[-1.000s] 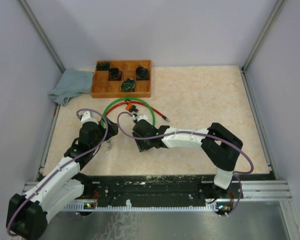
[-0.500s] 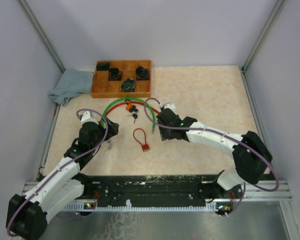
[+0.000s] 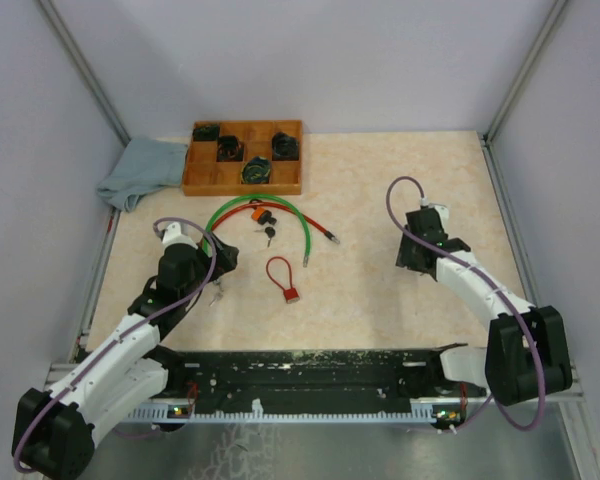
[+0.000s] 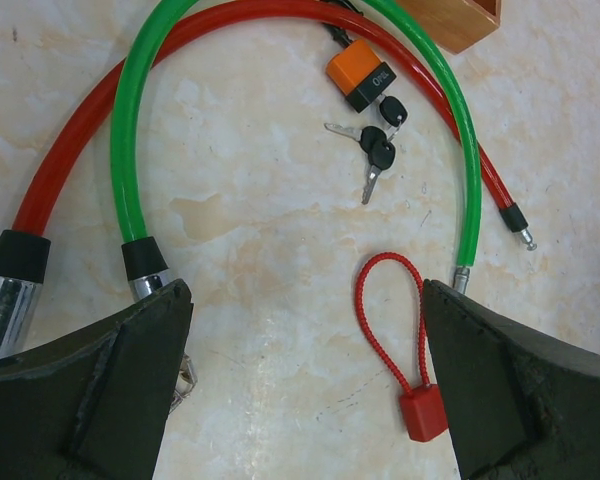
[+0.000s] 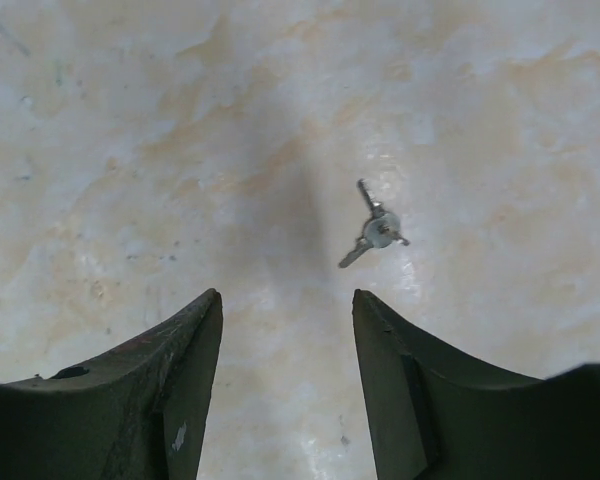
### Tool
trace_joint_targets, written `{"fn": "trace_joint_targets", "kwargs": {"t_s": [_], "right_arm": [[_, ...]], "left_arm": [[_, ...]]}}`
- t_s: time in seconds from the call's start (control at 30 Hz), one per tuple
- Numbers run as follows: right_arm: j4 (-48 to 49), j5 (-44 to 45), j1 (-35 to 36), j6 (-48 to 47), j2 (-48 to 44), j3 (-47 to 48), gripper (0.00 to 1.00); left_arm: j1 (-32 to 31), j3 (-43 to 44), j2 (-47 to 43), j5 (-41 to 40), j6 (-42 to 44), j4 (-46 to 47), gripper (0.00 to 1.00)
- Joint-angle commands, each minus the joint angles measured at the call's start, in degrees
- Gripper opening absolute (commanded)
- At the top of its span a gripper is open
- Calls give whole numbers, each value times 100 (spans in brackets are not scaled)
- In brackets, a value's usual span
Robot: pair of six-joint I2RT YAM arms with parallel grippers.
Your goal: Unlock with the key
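Observation:
A small red cable lock lies at the table's middle; in the left wrist view its body sits just inside my right finger. An orange padlock with black-headed keys lies behind it, also seen in the left wrist view, padlock and keys. My left gripper is open and empty, left of the red lock. My right gripper is open and empty at the right side, low over bare table. A small silver key pair lies just ahead of its fingertips.
A green cable lock and a red cable lock curve round the padlock. A wooden compartment tray with dark items stands at the back left, with a grey cloth beside it. Enclosure walls ring the table.
My right arm has swung from over the red cable lock at the centre to the right side of the table, uncovering the lock. The left arm has not moved.

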Motion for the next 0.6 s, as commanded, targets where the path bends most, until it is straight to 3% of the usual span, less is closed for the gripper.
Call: {"fn": "trace_joint_targets", "kwargs": {"t_s": [0.0,0.2,0.57], "right_arm": [[554,-5,-594,-266,-52,-94,54],[970,-168,-1241,-502,455,-64,50],[849,-574,-1421,-542,1130,46,42]], "left_arm": [[-28,-1,-89,68,-17,122,100],[-29,-21,-96,99,-16,143,100],[-26,-25,-101,120,-15,158,100]]}}
